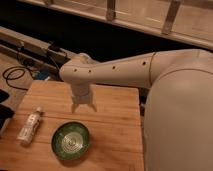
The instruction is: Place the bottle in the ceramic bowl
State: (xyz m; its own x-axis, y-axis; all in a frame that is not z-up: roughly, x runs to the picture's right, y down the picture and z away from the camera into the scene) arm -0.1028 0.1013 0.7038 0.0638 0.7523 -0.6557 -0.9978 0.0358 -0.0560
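Arm (125, 67) outstretched; pincer (84, 107) downward, splayed.

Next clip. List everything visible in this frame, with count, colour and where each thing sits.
bottle: one, translucent whitish with a white cap, lying on the table's left side, left of the bowl and apart from it.
ceramic bowl: one, glossy green with a dark rim, upright near the table's front edge, nothing in it.
table: one, light wood, lower left of the view.
cables: count unclear, black, looped on the floor beyond the table's far left corner.
arm: one, white, reaching in from the right over the table.
gripper: one, white, pointing down, open, above the table behind the bowl, holding nothing.
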